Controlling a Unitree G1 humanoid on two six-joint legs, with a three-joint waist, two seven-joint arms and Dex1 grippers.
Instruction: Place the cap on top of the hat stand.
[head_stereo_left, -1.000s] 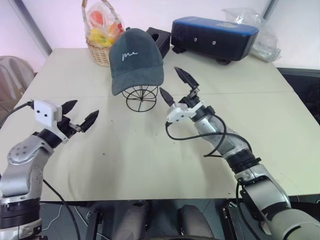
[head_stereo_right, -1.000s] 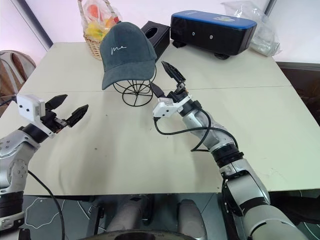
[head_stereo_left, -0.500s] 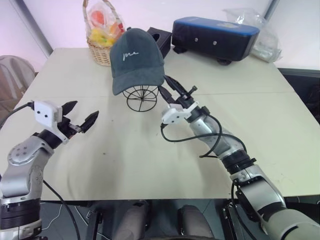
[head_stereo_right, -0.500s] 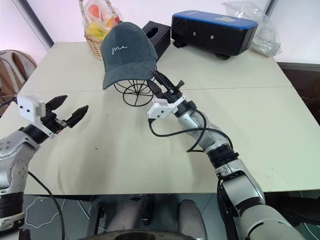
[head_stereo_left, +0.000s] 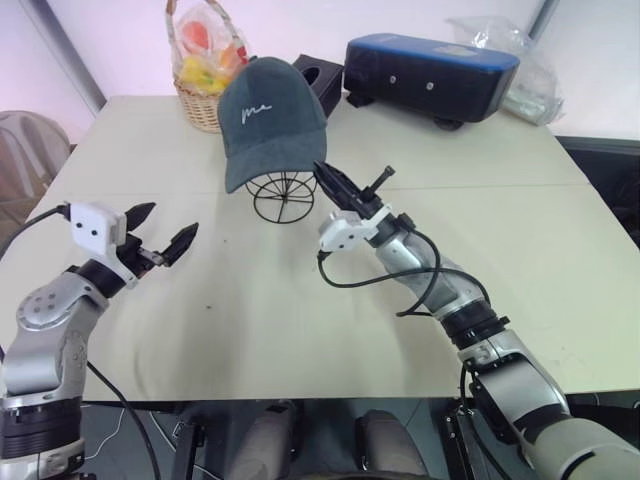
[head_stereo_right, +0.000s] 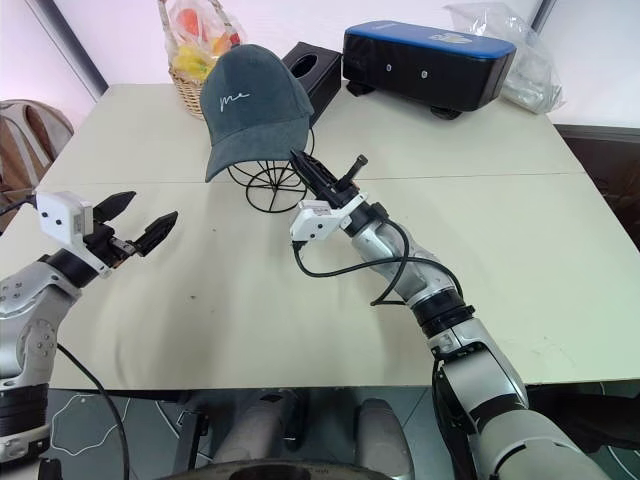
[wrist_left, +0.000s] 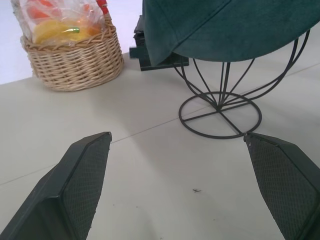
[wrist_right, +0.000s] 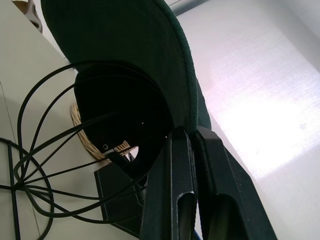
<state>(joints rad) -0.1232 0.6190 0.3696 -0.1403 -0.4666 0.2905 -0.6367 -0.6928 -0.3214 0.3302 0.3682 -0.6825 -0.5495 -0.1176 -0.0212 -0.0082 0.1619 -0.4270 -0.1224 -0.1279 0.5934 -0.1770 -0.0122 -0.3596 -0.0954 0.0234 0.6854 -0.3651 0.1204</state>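
The cap (head_stereo_left: 272, 118) is being carried on the hat stand (head_stereo_left: 283, 196), tilted. Its brim edge is being pinched by the clenched right gripper (head_stereo_left: 328, 180); gentle, level tugging is being called for. The left gripper (head_stereo_left: 162, 232) is being held released, well apart.

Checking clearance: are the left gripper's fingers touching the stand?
No: the left gripper is open, short of the stand.

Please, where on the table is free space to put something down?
The near middle of the table, between the left gripper and the right gripper, is bare, and the right side too. The far edge is crowded: wicker basket, hat stand with cap, black box, blue-black device.
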